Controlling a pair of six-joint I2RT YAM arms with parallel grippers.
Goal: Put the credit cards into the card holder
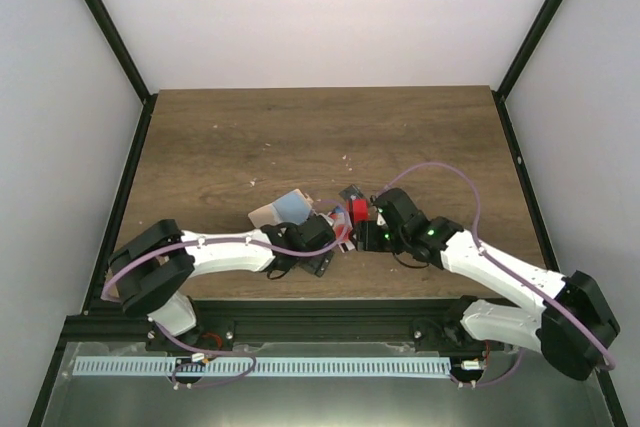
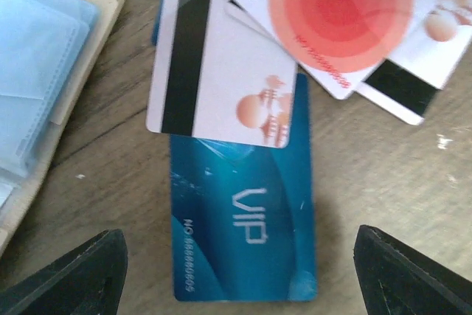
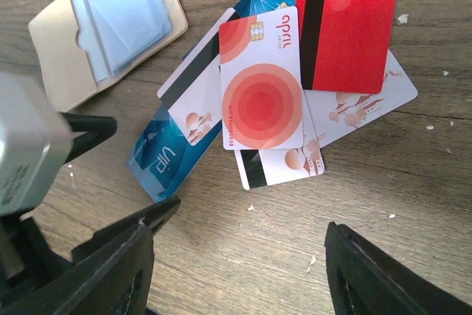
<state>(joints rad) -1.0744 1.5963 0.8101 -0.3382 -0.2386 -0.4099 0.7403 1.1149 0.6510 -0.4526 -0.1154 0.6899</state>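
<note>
Left arm, right arm: white links, black joint housings, lilac cable along each. Green LEDs on right wrist. Left tool, right tool: black wedge fingers.

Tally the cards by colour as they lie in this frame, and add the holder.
Blue cards, one marked VIP: 2
Red card with black stripe: 1
Dark card under the red one: 1
White card with big red dot: 1
White cards with orange marks: 3
Beige card holder, lying open: 1
Total: 9 things, 8 of them cards
</note>
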